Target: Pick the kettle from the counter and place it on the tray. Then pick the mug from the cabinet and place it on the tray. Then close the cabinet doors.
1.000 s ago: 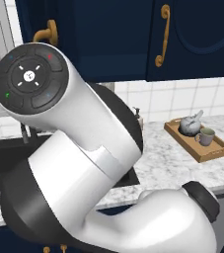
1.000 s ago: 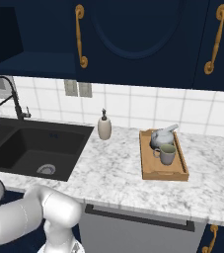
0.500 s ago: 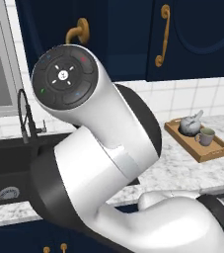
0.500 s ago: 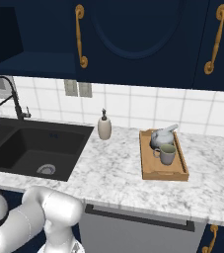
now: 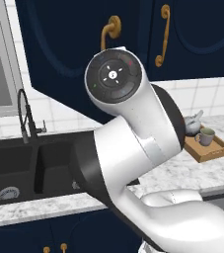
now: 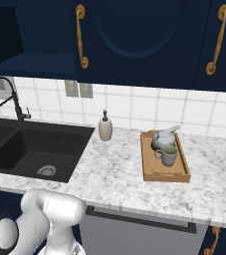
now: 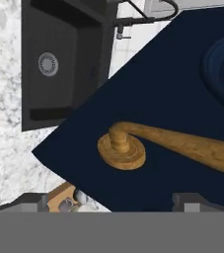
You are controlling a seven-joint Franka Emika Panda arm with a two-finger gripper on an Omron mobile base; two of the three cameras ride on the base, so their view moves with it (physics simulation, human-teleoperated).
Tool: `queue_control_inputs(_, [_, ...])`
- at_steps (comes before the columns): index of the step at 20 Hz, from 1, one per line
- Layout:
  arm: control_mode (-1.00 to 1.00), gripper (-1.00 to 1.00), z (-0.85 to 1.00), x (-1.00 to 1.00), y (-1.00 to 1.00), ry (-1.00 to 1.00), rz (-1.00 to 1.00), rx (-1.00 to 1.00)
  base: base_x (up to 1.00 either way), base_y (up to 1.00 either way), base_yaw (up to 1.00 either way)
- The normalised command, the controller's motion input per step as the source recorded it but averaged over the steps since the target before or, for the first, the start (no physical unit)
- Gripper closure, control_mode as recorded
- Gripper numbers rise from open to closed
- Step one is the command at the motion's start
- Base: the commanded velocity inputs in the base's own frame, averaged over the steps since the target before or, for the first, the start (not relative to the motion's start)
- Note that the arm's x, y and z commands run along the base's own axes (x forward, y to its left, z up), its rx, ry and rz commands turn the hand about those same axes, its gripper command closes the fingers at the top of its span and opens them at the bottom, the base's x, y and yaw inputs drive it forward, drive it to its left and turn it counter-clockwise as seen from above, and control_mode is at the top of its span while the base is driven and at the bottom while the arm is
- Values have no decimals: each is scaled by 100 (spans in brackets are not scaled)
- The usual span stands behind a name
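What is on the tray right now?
The tray holds the kettle at its back end and the mug just in front of it, both upright. The tray floor beneath them is covered; the near half is bare wood.

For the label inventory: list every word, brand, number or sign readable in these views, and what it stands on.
No readable text anywhere.
Arm's round joint cap: small white, red and green marks, too small to read.
Soap bottle, kettle, mug, tray, cabinet doors: plain, unlabelled.
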Motion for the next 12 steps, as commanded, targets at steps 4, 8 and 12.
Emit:
queue_control_inputs(4, [-100, -100, -14, 62, -50, -7, -7, 0, 0, 0, 0])
queue_control_inputs(8, [-100, -100, -8, 67, -42, -6, -6, 2, 0, 0, 0])
queue_control_inputs(12, [-100, -100, -2, 69, -34, -2, -4, 4, 0, 0, 0])
